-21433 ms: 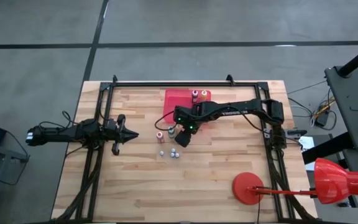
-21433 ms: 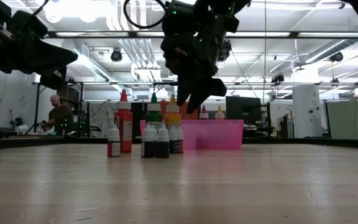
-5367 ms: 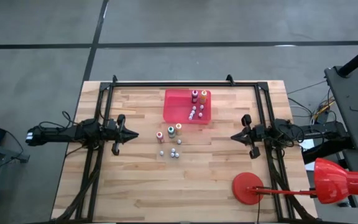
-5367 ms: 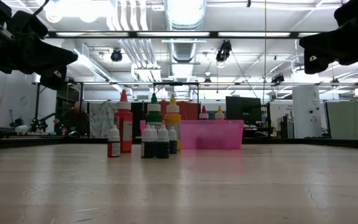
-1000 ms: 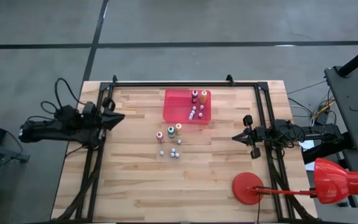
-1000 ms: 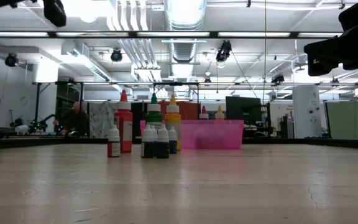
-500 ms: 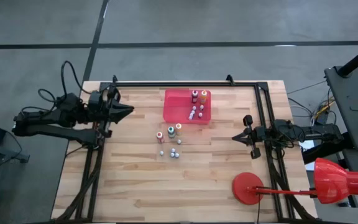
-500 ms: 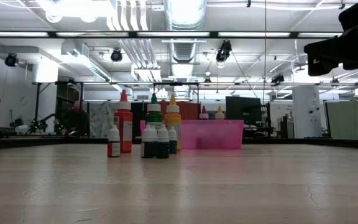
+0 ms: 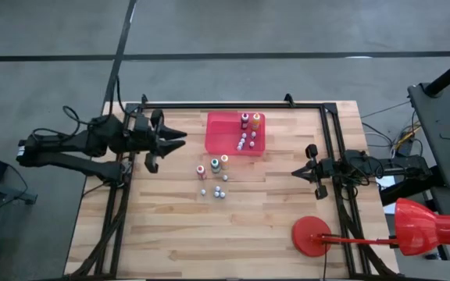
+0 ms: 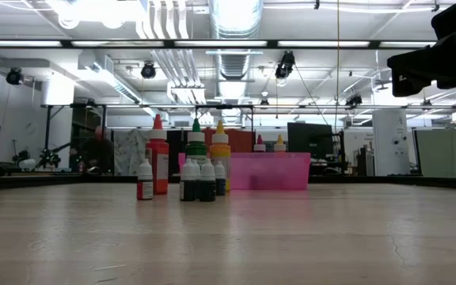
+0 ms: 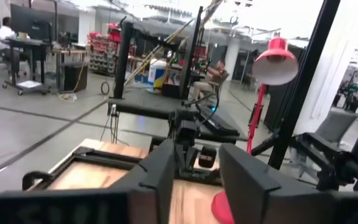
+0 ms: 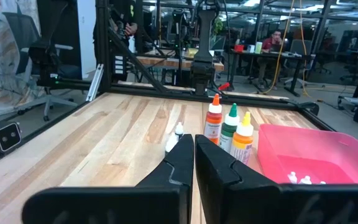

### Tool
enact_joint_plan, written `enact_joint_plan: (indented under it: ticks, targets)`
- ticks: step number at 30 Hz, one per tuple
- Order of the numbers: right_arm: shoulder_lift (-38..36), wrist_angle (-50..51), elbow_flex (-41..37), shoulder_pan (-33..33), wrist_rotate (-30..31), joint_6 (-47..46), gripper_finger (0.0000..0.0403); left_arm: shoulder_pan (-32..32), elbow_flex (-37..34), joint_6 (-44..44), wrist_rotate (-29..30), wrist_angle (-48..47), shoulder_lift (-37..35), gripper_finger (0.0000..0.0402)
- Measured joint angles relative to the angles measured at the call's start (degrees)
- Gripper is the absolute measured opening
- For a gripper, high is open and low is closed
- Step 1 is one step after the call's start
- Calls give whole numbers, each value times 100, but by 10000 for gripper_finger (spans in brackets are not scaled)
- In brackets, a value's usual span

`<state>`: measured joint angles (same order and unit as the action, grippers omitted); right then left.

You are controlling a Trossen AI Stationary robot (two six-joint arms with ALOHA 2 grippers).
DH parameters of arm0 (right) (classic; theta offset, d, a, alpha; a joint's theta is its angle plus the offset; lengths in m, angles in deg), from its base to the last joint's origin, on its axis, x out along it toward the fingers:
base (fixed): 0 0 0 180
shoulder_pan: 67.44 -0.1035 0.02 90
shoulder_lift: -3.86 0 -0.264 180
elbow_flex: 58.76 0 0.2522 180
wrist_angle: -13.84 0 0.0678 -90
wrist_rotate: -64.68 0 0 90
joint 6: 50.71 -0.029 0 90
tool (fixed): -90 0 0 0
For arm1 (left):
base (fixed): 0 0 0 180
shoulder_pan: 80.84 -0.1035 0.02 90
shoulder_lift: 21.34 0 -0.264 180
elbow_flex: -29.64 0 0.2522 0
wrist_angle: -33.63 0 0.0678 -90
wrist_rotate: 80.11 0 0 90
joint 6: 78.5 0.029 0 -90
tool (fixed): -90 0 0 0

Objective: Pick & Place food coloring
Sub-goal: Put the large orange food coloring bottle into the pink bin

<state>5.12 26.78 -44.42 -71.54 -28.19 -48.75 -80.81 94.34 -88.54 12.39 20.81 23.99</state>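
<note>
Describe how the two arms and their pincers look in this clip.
Both arms are dark, slim and jointed, with black cables looping along them. Left pincer and right pincer each have two dark, tapering fingers. No markings are legible.

You have a pale wood-plank bench [image 9: 248, 226] with a flat red tray [image 9: 219, 134] sitting toward its far edge. Near the middle, loose food coloring bottles [image 9: 213, 176] stand directly on the planks, just short of the tray.
</note>
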Motion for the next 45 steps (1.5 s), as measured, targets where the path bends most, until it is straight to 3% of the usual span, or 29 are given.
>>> enact_joint_plan:
  ticks: [9, 16, 29, 45]
  targets:
    - [2, 0, 0, 0, 0, 0, 8, -7, 322, 136, 62, -455, 232, 167]
    - [2, 0, 0, 0, 0, 1, 8, -39, 781, 320, 64, -1158, 475, 170]
    - [2, 2, 0, 0, 0, 0, 8, -238, 2056, 351, 215, -3276, 1140, 170]
    - [2, 2, 0, 0, 0, 2, 8, -297, 2229, 404, 189, -4390, 1841, 170]
